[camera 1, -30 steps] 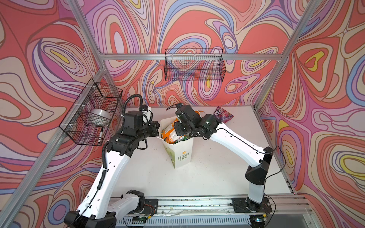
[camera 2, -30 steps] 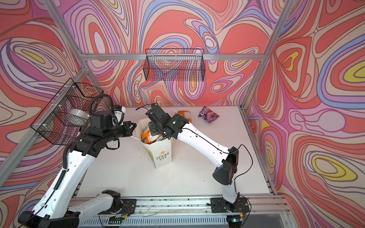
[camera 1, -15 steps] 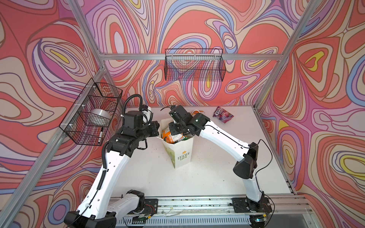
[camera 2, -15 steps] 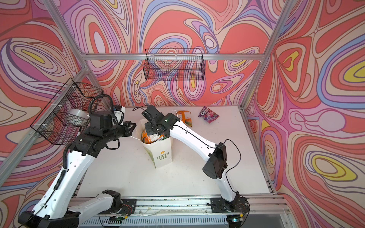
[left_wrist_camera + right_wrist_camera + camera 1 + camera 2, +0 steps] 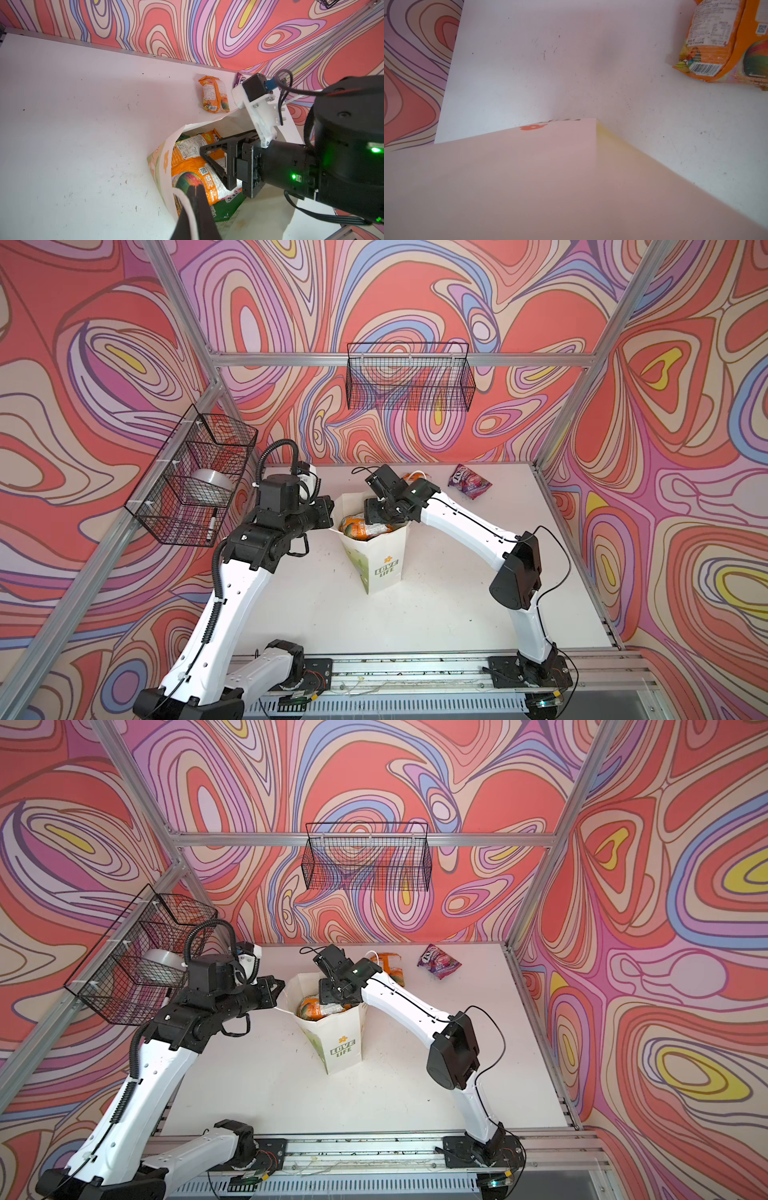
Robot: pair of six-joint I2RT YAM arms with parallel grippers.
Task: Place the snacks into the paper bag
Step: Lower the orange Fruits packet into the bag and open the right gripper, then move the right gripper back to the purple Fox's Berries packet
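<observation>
White paper bag (image 5: 380,560) sits mid-worktop (image 5: 436,614), crammed with orange and green snacks (image 5: 193,166). Left end effector (image 5: 328,516) is pinched together on its rim, right end effector (image 5: 374,514) is apart in the mouth. Orange pouch (image 5: 215,96) and purple pouch (image 5: 469,486) lie by the back edge; front's open.

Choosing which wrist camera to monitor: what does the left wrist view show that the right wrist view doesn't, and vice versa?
Left wrist only: orange packets inside the paper bag, the right gripper in its mouth, the left gripper at its rim. Right wrist only: the bag's outer wall up close, blurred. Both: the bag, the table, a loose orange packet lying on it.
</observation>
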